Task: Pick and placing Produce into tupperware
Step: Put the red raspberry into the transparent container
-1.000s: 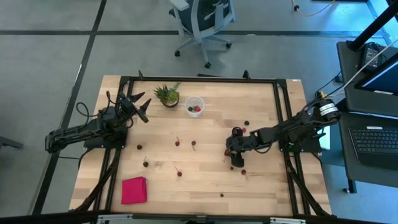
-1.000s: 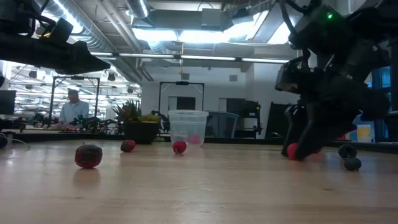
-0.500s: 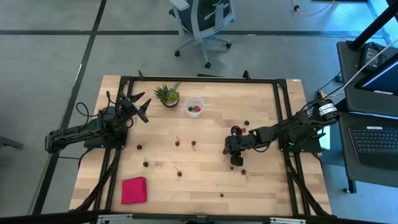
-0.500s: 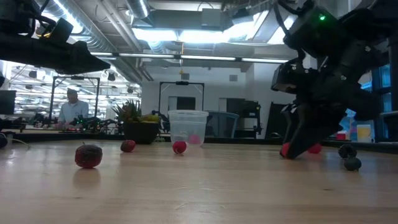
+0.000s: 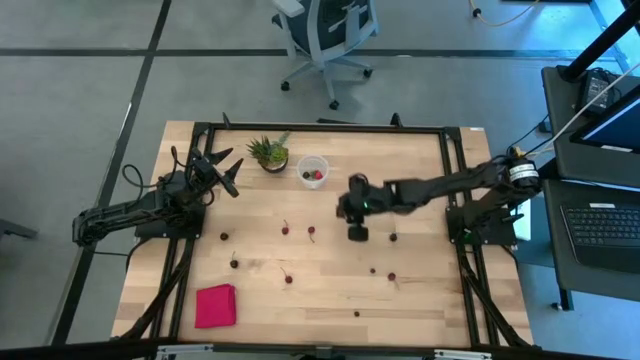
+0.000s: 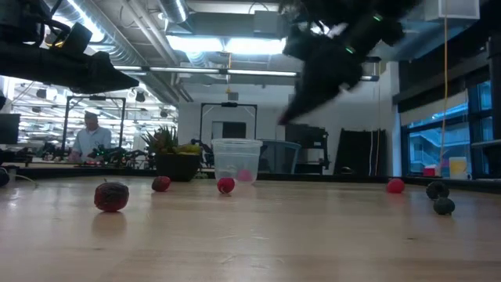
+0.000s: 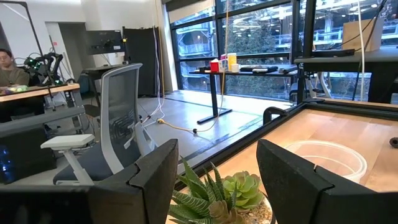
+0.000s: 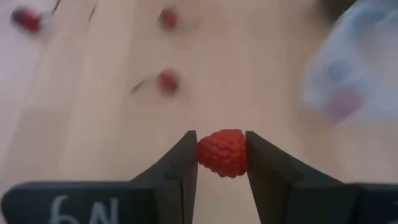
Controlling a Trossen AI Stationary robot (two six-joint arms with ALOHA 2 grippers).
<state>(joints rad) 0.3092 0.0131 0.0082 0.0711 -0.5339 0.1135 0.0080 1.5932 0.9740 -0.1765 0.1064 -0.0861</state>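
Having lifted off the tabletop [image 5: 420, 290] since a second ago, right gripper [image 8: 222, 163] is carrying a raspberry [image 8: 222, 152] in closed jaws toward the far tupperware [image 5: 313, 168], while left gripper [image 5: 222, 172] is waiting open-jawed far left.

From my right wrist, the tupperware [image 8: 357, 78] is a pale smear cut off by the edge, something pinkish inside, perhaps fruit. The produce [image 8: 166, 81] lying on the desk [image 8: 112, 137] blurs into red blots. Low view: my right pincer [image 6: 293, 117] is a dark silhouette.
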